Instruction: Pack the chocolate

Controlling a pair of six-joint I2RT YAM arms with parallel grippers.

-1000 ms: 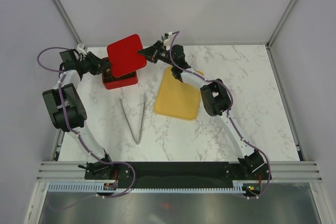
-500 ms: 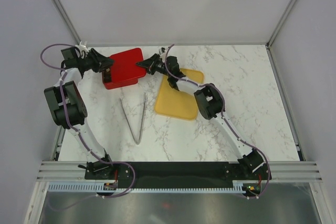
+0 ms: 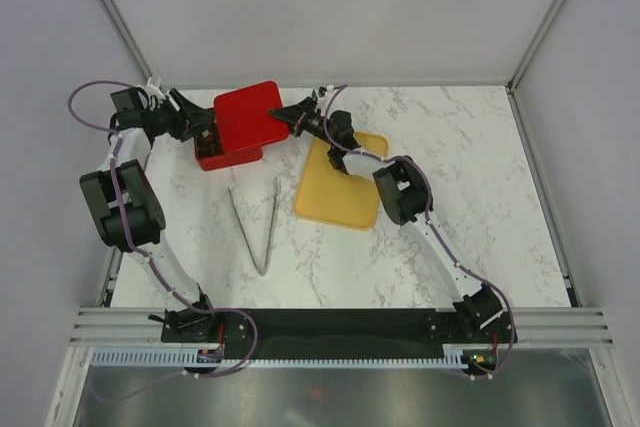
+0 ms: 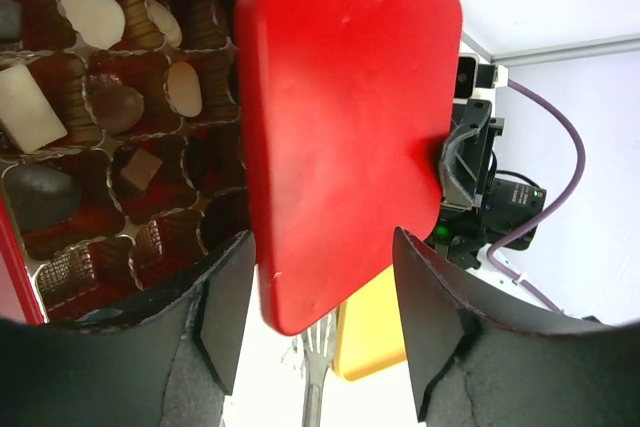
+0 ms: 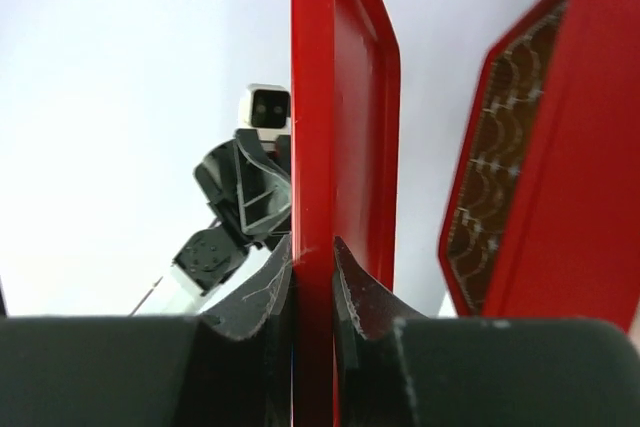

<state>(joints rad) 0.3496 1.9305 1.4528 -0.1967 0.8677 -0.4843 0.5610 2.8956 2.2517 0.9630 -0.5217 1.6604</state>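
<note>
The right pincer (image 5: 312, 247) is pressed tight on one edge of the red lid (image 3: 248, 112) and holds it up over the red box (image 3: 230, 157), not seated on it. Across the lid from it, the left pincer (image 3: 200, 119) stands spread with nothing gripped, as far as I can make out. The chocolate (image 4: 115, 107) sits in the box's plastic cells below the left pincer. There are dark, brown and cream pieces, and the raised lid shades part of them.

To my eye the step is closing the box. The lid looks offset from the box and at an angle to it, so I would square its corners over the box walls first. Then I would lower it flat and let go only once the rim has caught all round. A pinch on a single edge lets the lid swing. If it swings, a corner could snag a wall, shove the box along the desk (image 3: 460, 167) or dip into the pieces.

The spread left pincer is very near the lid's edge and is the likeliest thing to get in the way. It could steady the box instead.

The yellow tray (image 3: 335, 192) lies just under the right arm, behind its pincer. The metal tongs (image 3: 262, 237) lie well apart from both pincers, out of the lid's path.
</note>
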